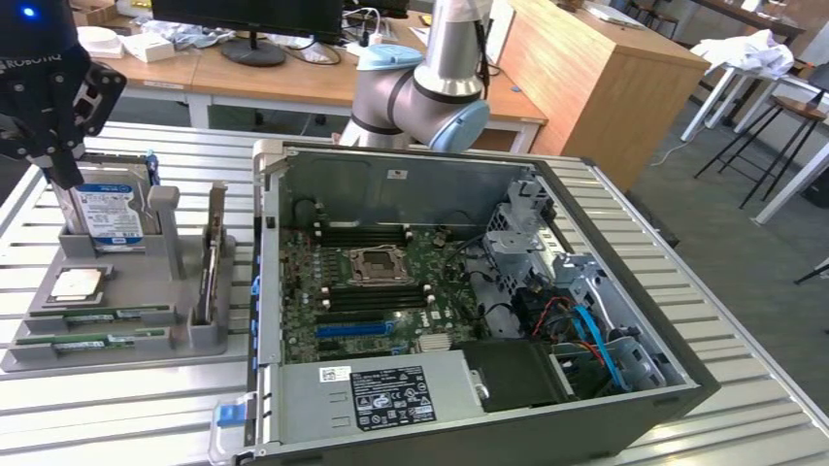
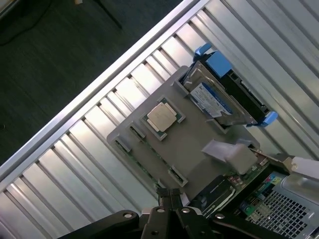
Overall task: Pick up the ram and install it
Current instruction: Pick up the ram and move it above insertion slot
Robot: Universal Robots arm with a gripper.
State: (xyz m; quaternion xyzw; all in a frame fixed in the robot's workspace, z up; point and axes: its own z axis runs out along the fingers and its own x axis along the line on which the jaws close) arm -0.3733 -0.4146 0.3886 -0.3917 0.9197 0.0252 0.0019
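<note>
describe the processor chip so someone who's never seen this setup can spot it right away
Find the open case; on the exterior view's left of it a grey tray lies on the slatted table. On the tray, the processor lies flat between the hard drive and the two green ram sticks. It is the only square, silver piece there.

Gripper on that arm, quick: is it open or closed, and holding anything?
Gripper: closed, holding nothing, above the grey parts tray.

Bright, even overhead lighting; glare streaks on the slatted metal table (image 2: 75,164), the floor (image 2: 50,50) beyond dark, computer case (image 1: 388,194) interior lightly shadowed.
</note>
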